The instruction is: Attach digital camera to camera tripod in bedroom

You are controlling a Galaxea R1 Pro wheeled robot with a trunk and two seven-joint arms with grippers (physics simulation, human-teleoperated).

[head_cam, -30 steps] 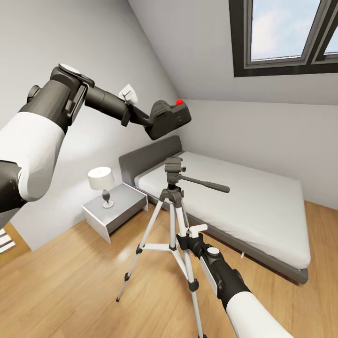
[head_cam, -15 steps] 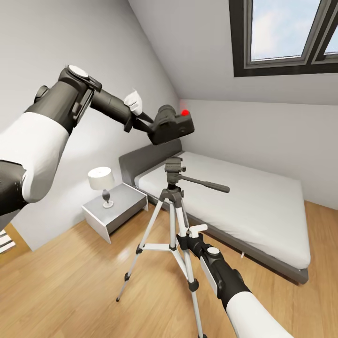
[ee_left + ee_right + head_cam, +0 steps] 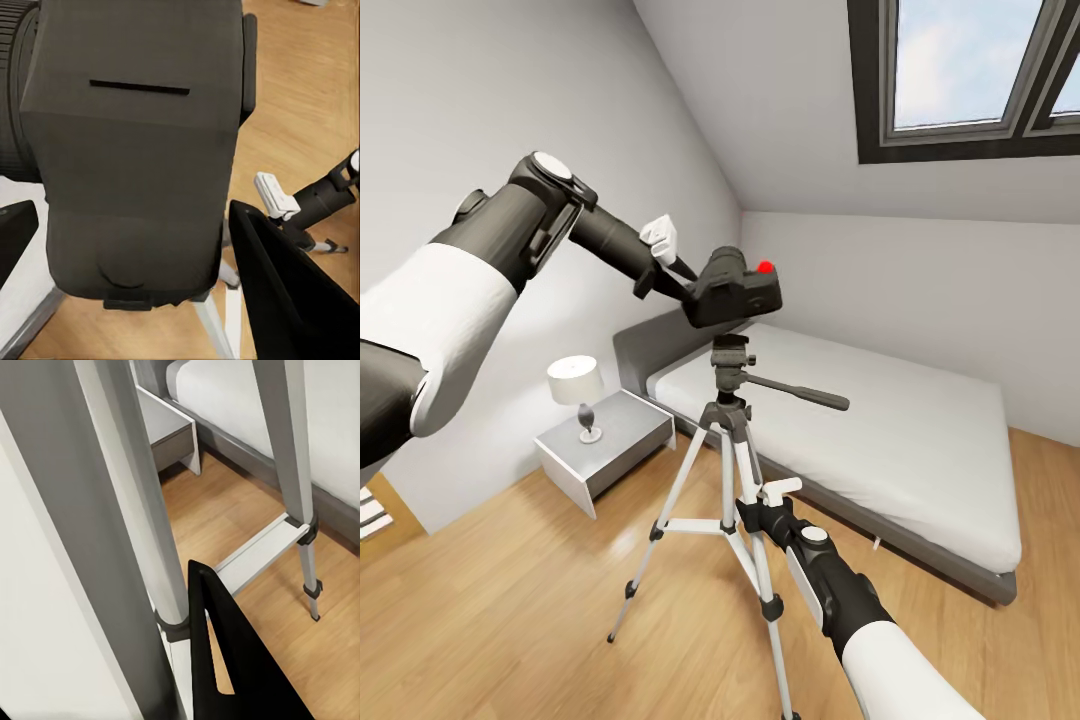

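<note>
In the head view the black digital camera, red button up, hangs level just above the dark grey head of the camera tripod; a small gap shows between them. My left gripper is shut on the camera's near end. The left wrist view has the camera body between two black fingers. My right gripper is shut on a silver tripod leg partway down. That leg runs beside a black finger in the right wrist view.
The tripod's black pan handle sticks out to the right. Behind it stand the grey bed, a grey nightstand with a lamp, and a sloped ceiling with a skylight. Open wood floor lies around the legs.
My left arm has brought the camera down and to the right, from well above the tripod head to just over it. The right arm and tripod have stayed still.
</note>
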